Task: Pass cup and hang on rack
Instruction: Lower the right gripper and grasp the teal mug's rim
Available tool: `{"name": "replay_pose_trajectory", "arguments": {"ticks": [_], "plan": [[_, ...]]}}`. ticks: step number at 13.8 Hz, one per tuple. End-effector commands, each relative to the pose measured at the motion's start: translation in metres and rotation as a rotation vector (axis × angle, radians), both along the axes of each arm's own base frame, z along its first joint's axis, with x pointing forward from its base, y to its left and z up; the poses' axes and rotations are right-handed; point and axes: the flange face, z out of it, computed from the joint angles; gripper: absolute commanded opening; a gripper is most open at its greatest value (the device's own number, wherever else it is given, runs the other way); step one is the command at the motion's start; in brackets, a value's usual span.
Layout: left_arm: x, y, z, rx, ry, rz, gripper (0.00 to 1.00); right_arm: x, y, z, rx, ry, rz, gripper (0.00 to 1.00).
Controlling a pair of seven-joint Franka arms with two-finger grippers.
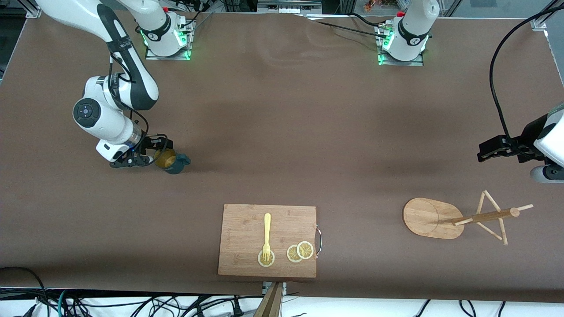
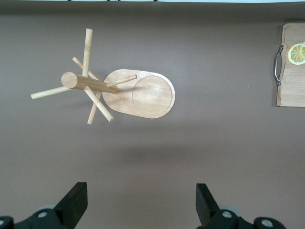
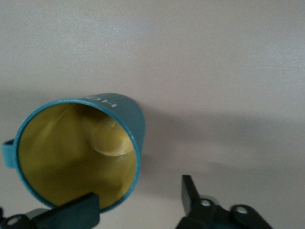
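The dark teal cup [image 1: 172, 162] stands on the table toward the right arm's end, its yellow inside [image 3: 71, 157] facing up and its handle [image 1: 185, 160] pointing toward the middle of the table. My right gripper [image 1: 152, 157] [image 3: 140, 195] is down at the cup and open. One finger is over the yellow inside and the other is outside the wall, with a gap to the rim. The wooden rack [image 1: 484, 216] [image 2: 90, 83] stands on its oval base [image 1: 425, 218] toward the left arm's end. My left gripper [image 1: 502, 149] [image 2: 141, 195] waits open over bare table beside the rack, holding nothing.
A bamboo cutting board [image 1: 246, 220] [image 2: 289, 81] lies near the front edge at the middle, with a yellow fork [image 1: 267, 233] and lemon slices [image 1: 300, 252] on it. Cables run along the front edge. A black cable [image 1: 495, 88] hangs by the left arm.
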Motion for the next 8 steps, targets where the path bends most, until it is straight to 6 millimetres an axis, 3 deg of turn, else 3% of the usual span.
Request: {"name": "replay_pose_trajectory", "arguments": {"ticks": [1, 6, 8], "plan": [[0.003, 0.002, 0.005, -0.012, -0.01, 0.006, 1.0, 0.006, -0.001, -0.007, 0.01, -0.009, -0.024, 0.67], [0.003, 0.001, 0.005, -0.012, -0.009, 0.005, 1.0, 0.034, 0.001, 0.037, 0.024, 0.044, -0.03, 0.74], [0.003, 0.001, 0.005, -0.014, -0.009, 0.004, 1.0, 0.04, 0.001, 0.04, 0.026, 0.057, -0.036, 0.74]]}}
